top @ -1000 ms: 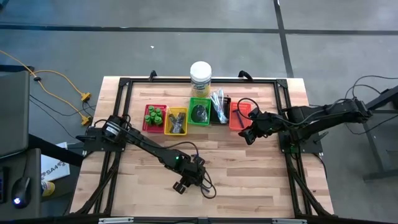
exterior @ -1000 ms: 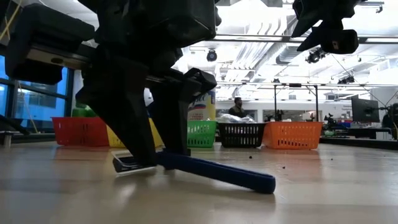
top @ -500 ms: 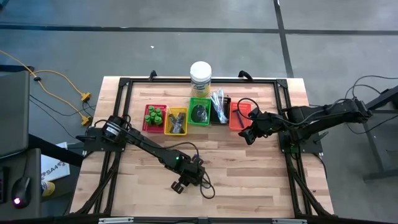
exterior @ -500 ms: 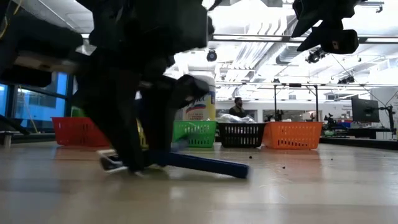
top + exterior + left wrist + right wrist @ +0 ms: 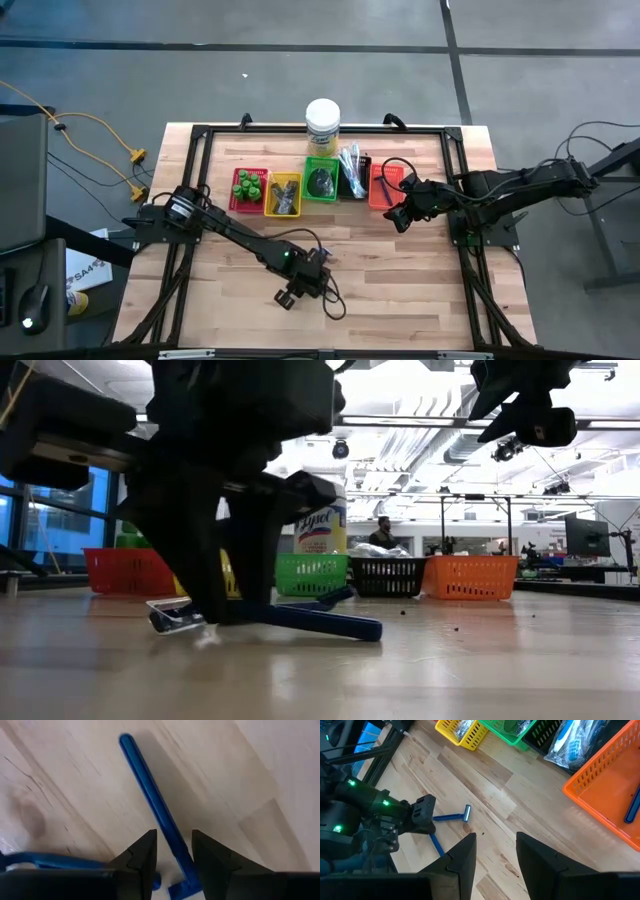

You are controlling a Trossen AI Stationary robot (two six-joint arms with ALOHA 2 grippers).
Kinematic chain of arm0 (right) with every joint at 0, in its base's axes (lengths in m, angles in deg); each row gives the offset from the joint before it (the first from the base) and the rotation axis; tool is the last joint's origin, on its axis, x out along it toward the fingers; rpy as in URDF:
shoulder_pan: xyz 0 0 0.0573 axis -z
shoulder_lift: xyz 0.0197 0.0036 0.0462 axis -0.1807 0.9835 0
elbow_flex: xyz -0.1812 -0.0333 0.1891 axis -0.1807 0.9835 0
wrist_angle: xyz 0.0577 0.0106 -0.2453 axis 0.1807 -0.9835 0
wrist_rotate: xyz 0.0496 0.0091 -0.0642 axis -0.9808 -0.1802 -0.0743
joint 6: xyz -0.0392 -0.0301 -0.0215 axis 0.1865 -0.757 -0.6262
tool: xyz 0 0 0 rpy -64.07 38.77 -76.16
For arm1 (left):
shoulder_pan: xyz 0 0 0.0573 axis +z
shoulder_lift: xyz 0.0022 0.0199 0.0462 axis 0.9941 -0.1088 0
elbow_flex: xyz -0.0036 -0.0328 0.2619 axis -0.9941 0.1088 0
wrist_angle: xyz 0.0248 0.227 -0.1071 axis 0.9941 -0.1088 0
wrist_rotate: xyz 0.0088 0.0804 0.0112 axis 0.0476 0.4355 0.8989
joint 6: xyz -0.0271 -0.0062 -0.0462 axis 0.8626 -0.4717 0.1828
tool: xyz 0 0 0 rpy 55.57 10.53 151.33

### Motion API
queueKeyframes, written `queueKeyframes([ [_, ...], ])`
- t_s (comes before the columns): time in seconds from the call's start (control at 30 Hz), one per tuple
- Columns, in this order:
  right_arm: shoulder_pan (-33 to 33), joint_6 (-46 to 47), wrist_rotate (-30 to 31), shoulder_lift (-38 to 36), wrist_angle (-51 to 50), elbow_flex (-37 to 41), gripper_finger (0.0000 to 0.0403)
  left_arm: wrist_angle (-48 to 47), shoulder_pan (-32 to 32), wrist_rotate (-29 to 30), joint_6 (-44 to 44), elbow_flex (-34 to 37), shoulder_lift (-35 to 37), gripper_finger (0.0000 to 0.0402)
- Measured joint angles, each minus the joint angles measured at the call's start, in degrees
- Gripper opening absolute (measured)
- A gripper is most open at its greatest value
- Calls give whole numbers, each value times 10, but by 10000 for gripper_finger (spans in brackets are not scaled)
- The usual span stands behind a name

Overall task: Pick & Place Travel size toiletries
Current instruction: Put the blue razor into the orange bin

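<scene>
I'm pressing my left gripper (image 5: 172,851) down on the table (image 5: 400,280), fingers slightly apart, straddling one blue razor (image 5: 150,795), gripping nothing; another razor (image 5: 451,816) is lying just beside; right gripper (image 5: 398,218) is hanging open near the orange tray (image 5: 383,186)

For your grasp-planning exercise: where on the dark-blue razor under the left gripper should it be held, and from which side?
Grip the dark-blue razor on its slim straight handle, from straight above, fingers straddling it crosswise. It lies flat on the table, and the left gripper is already open astride it.
</scene>
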Motion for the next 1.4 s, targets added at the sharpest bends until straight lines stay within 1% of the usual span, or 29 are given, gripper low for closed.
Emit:
queueKeyframes([
  [0.13, 0, 0, 0, 0, 0, 0, 130, 5, 0, -16, 8, -1, -11, 116],
  [0.37, 0, 0, 0, 0, 0, 0, 130, 3, 0, -18, 39, -3, -20, 113],
  [0.47, 0, 0, 0, 0, 0, 0, 130, 1, 0, -17, 42, -3, -20, 90],
  [0.6, 0, -1, 0, 0, 0, 0, 130, -9, 0, -21, 46, -2, -21, 29],
  [0.77, 0, -2, -1, 0, 0, 0, 130, -34, 1, -30, 59, 0, -11, 26],
  [0.87, 0, -12, -4, 0, 1, 0, 130, -60, 4, -12, 57, 2, 7, 25],
  [1.0, -12, -55, -10, 0, 24, 0, 130, -78, 14, 3, 70, 2, 41, 25],
  [1.13, -37, -125, -6, 17, 85, 0, 130, -80, 30, 11, 94, 1, 58, 25],
  [1.3, -78, -248, -11, 63, 169, 0, 130, -78, 66, 26, 141, 1, 84, 25],
  [1.4, -98, -298, -12, 96, 203, 0, 130, -74, 89, 35, 156, 1, 99, 25],
])
